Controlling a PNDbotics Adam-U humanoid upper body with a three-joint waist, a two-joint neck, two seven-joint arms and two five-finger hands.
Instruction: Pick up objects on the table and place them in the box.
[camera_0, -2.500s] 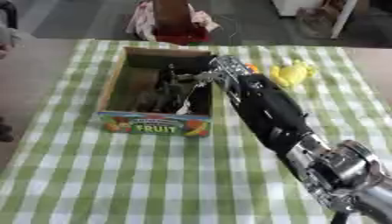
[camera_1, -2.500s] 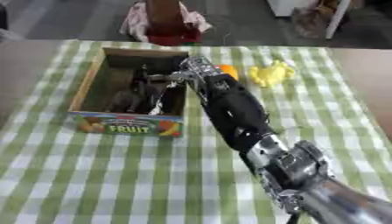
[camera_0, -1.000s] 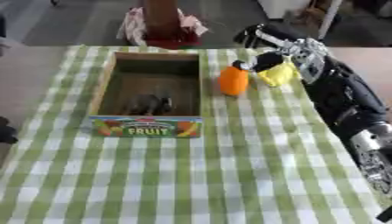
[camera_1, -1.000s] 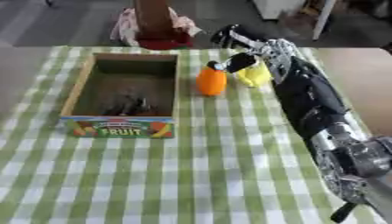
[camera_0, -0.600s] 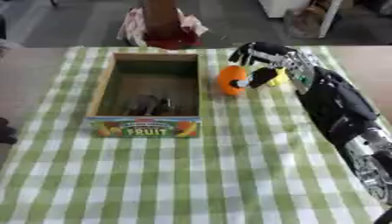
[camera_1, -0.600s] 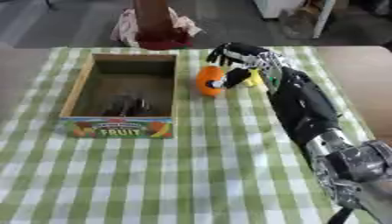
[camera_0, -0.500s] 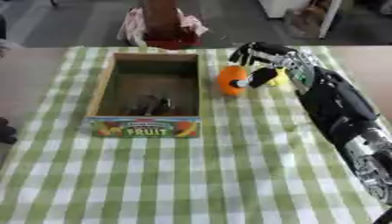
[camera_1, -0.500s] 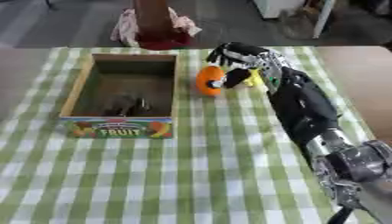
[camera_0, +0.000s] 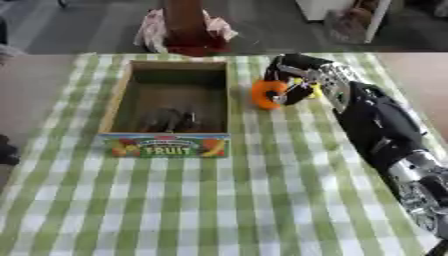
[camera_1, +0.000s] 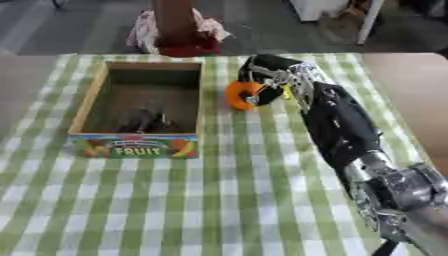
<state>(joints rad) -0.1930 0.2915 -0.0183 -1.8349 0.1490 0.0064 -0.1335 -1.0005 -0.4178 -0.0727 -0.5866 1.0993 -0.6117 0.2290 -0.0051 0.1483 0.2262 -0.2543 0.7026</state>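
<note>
An orange fruit (camera_0: 265, 94) sits just right of the cardboard box (camera_0: 120, 94) marked FRUIT, near its far right corner. My right hand (camera_0: 292, 75) reaches in from the right with its fingers curled round the orange fruit's right and top sides. A sliver of a yellow object (camera_0: 314, 88) shows behind the hand, mostly hidden. Dark objects (camera_0: 169, 119) lie in the near part of the box. A bit of my left hand shows at the left edge of the left eye view.
A green and white checked cloth (camera_0: 227, 200) covers the table. Past the far edge stand a red-brown post (camera_0: 185, 20) with pale bags at its foot. My right arm (camera_0: 378, 130) lies along the table's right side.
My right hand has left the box, swung to the far right, and come down round the orange fruit.
</note>
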